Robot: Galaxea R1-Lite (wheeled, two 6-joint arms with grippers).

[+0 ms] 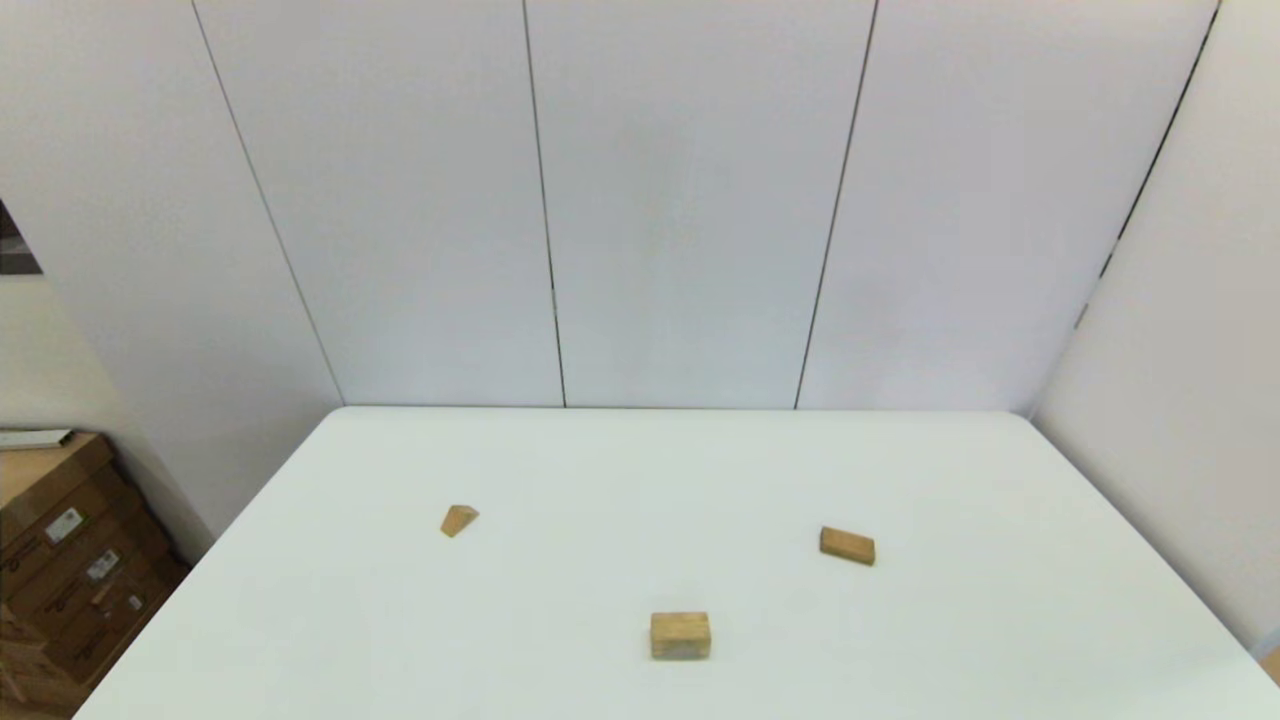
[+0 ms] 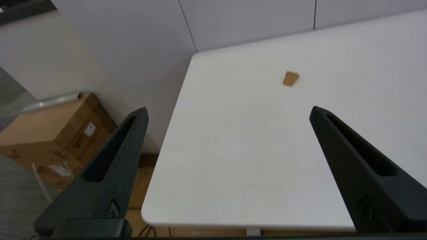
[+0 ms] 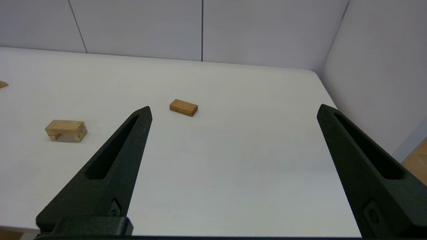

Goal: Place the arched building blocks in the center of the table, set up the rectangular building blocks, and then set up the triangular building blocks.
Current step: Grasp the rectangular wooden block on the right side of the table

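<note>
Near the table's [image 1: 640, 480] front middle lies the chunky arched block [image 1: 680, 635], its hollow showing in the right wrist view [image 3: 66, 129]. The thinner rectangular block [image 1: 847, 545] [image 3: 183, 107] lies flat to the right of it and farther back. The small triangular block [image 1: 459, 520] [image 2: 291, 78] [image 3: 2, 84] rests at the left. Neither arm shows in the head view. My left gripper [image 2: 228, 111] hangs open over the table's near left corner, holding nothing. My right gripper [image 3: 233, 110] is open above the near right side, holding nothing.
Brown cardboard boxes [image 1: 60, 560] [image 2: 56, 133] stand on the floor beside the table's left edge. White wall panels [image 1: 640, 200] close the far side and the right side of the table.
</note>
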